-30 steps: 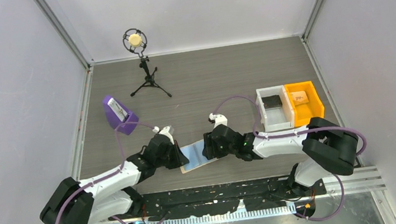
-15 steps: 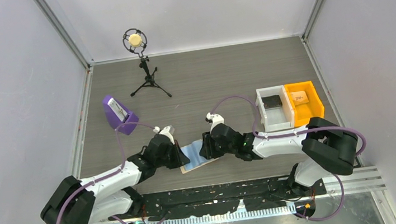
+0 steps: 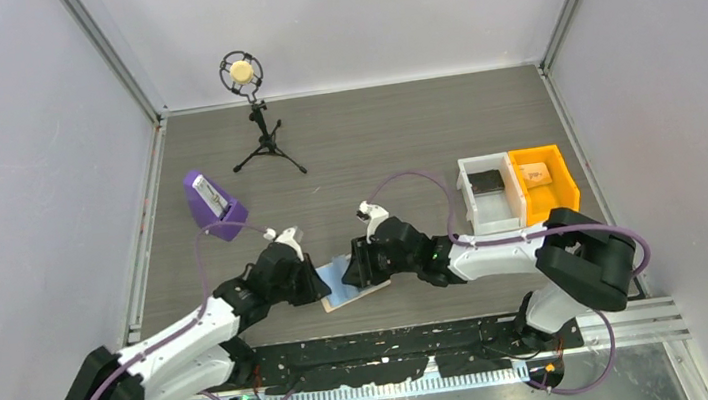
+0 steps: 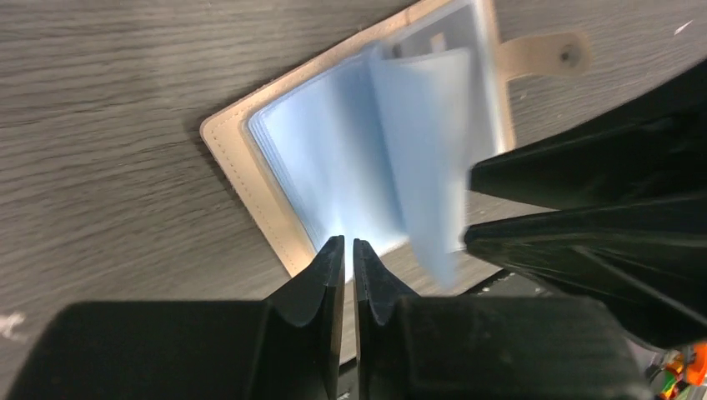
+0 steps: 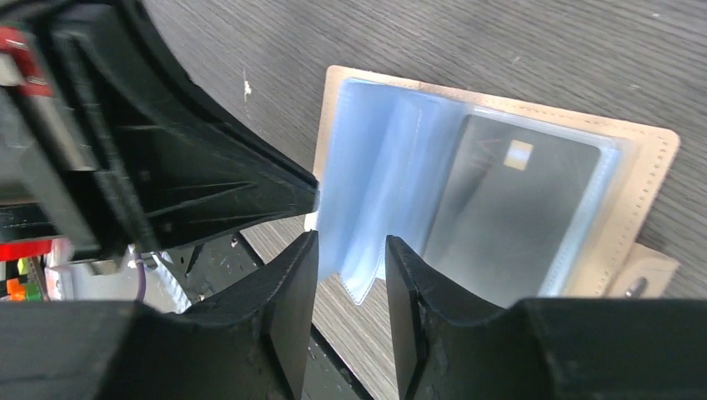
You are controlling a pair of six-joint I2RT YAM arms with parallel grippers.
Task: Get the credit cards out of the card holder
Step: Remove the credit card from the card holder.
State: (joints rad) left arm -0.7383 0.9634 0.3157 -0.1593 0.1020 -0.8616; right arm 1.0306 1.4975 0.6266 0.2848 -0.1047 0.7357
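Card holder point(image 3: 338, 287), one, lies open on the bench point(image 3: 373, 137) near its front edge, between two claws. Its long axis slants, left end nearer the front, snap tab point(image 4: 550, 54) toward the right arm, light blue sleeves point(image 4: 333, 158) facing up. One grey chip card point(image 5: 508, 208) shows in a sleeve. The left claw point(image 4: 343, 246) is pinched together at the holder's near edge. The right claw point(image 5: 351, 237) stands half apart around a loose sleeve leaf. Since a second earlier, the right claw has pushed farther left over the holder and the left arm's elbow has dropped. Behind stand one white bin point(image 3: 493, 219), one orange bin point(image 3: 559, 199), one purple stand point(image 3: 213, 208) and one microphone point(image 3: 241, 72).
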